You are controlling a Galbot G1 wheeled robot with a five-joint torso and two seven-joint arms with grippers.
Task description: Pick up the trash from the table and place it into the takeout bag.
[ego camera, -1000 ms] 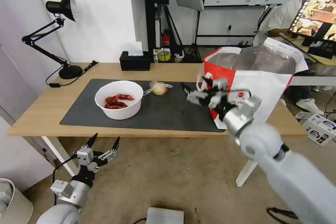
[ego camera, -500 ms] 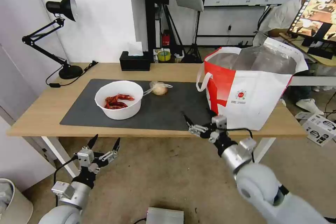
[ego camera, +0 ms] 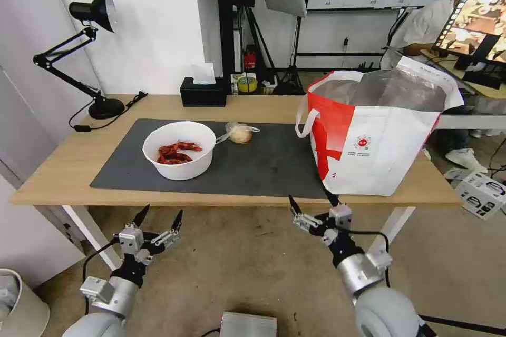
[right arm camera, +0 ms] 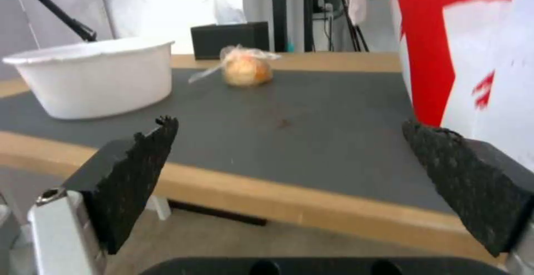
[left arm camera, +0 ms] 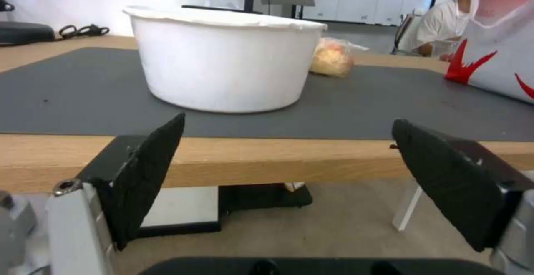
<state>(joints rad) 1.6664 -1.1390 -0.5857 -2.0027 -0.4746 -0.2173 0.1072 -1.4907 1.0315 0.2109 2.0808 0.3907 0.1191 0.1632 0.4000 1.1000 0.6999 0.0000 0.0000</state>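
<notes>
- Light-wood desk (ego camera: 68, 168) w/ dark grey mat (ego camera: 263, 163); both arms hang low, in front of near edge, just above desk level.
- White bowl (ego camera: 179, 149) of red shells on mat, left-centre; small clear bag (ego camera: 240, 133) w/ yellowish lump just right & farther back.
- Takeout bag (ego camera: 377, 137) upright at right end, top open.
- Left gripper (ego camera: 158, 217): jaws apart, empty, bowl beyond edge ahead.
- Right gripper (ego camera: 311, 204): jaws apart, empty, in front of edge near takeout bag's left corner.

Both grippers (ego camera: 158, 215) (ego camera: 312, 200) in front of table (ego camera: 63, 168) edge, fingers (ego camera: 141, 215) apart; bowl (ego camera: 179, 149), bagged lump (ego camera: 240, 133) on mat (ego camera: 263, 168).
</notes>
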